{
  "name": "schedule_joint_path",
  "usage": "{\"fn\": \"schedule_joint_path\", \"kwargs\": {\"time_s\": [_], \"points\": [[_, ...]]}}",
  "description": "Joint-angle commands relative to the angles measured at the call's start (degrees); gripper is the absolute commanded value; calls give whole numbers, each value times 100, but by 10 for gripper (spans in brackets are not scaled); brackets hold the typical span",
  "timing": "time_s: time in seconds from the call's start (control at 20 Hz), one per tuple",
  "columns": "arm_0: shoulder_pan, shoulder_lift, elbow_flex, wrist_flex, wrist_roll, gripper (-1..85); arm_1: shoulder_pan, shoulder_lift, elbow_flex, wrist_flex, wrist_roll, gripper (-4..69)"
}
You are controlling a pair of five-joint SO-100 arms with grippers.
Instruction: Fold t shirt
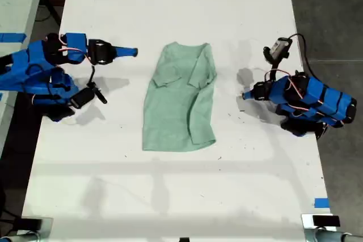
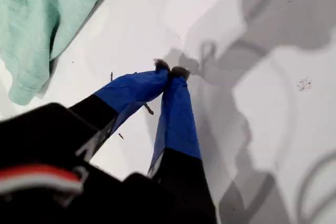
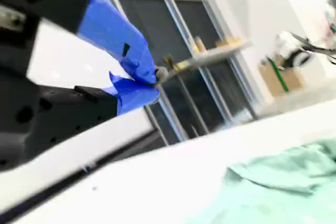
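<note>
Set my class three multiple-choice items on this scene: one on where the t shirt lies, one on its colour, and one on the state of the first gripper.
1. In the exterior view, where is the t shirt?
A. Between the two arms
B. Draped over an arm
C. Hanging off the table's edge

2. What colour is the t shirt?
A. Red
B. Pale mint green
C. Black

3. How is my first gripper?
A. Shut on the t shirt
B. Wide open
C. Shut on nothing

Answers:
1 A: the t shirt lies flat on the white table, with one blue arm on one side of it and the other arm on the other.
2 B: the cloth is plain pale green.
3 C: my first gripper has its tips together over bare table, apart from the cloth.
</note>
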Motion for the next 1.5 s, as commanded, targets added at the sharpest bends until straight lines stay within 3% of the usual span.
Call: {"fn": "schedule_joint_path", "kwargs": {"time_s": [0.0, 0.1, 0.15, 0.25, 0.5, 0.65, 0.9, 1.15, 1.3, 1.4, 1.45], "points": [[536, -3647, -3788, 1731, -1995, -2, 26, 53, 211, 97, 62, 10], [791, -5063, -5449, 3322, -3419, -2, 9, 53, 211, 105, 79, 10], [976, -5344, -5695, 3604, -4096, -4, 9, 53, 211, 105, 79, 10], [1459, -5607, -5643, 3498, -4887, -4, 0, 53, 202, 105, 62, 10], [2637, -6434, -5625, 3393, -5484, 10, -26, 53, 202, 105, 53, 10], [3182, -6838, -5476, 3533, -6240, 90, -26, 53, 202, 105, 53, 10], [3067, -7146, -5335, 3630, -5739, 203, -44, 53, 202, 105, 62, 10], [2786, -7497, -5247, 4298, -6214, 216, -53, 53, 202, 105, 62, 10], [2681, -7717, -5238, 4122, -6144, 189, -62, 53, 202, 105, 62, 10], [2654, -7928, -5238, 3814, -5977, 15, -62, 53, 202, 105, 62, 10], [2628, -8051, -5247, 3630, -5827, -2, -62, 53, 202, 105, 62, 10]]}}
